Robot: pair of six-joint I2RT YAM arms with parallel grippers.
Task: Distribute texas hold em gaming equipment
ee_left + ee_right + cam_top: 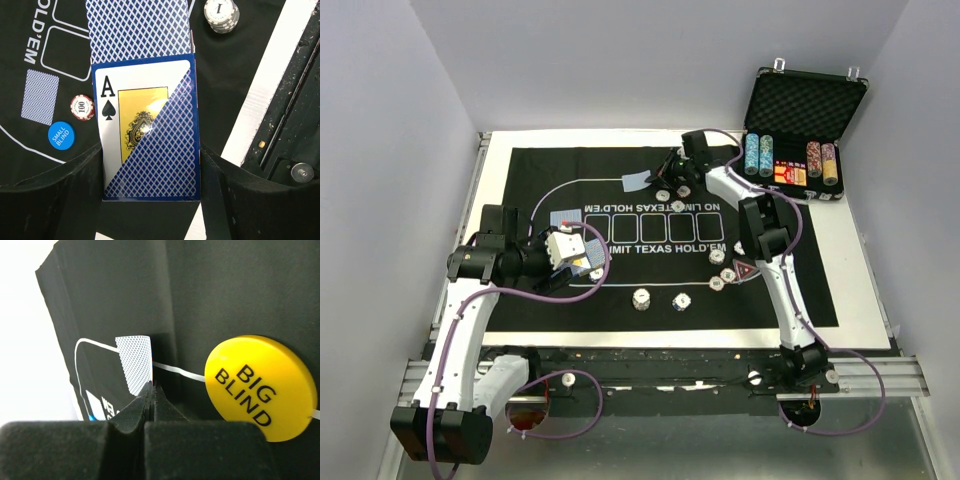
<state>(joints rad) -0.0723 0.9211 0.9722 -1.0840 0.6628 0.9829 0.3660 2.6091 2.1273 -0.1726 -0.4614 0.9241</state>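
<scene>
My left gripper (150,175) is shut on the deck box (150,135), printed with an ace of spades; blue-backed cards (137,27) stick out of its top. It hovers over the mat's left side (565,250). Below it lie a face-down card (40,96), a blue SMALL BLIND disc (61,135) and a 100 chip (82,107). My right gripper (152,386) is shut on the edge of a blue-backed card (136,362), low over the mat's far side (672,168). A yellow BIG BLIND disc (262,387) lies just right of it.
The black felt mat (800,300) covers the table. Chip stacks stand on it near the front (641,298), (682,300), at the right (720,270) and near the right gripper (662,196). An open black case (800,110) holding chip rows stands at the back right.
</scene>
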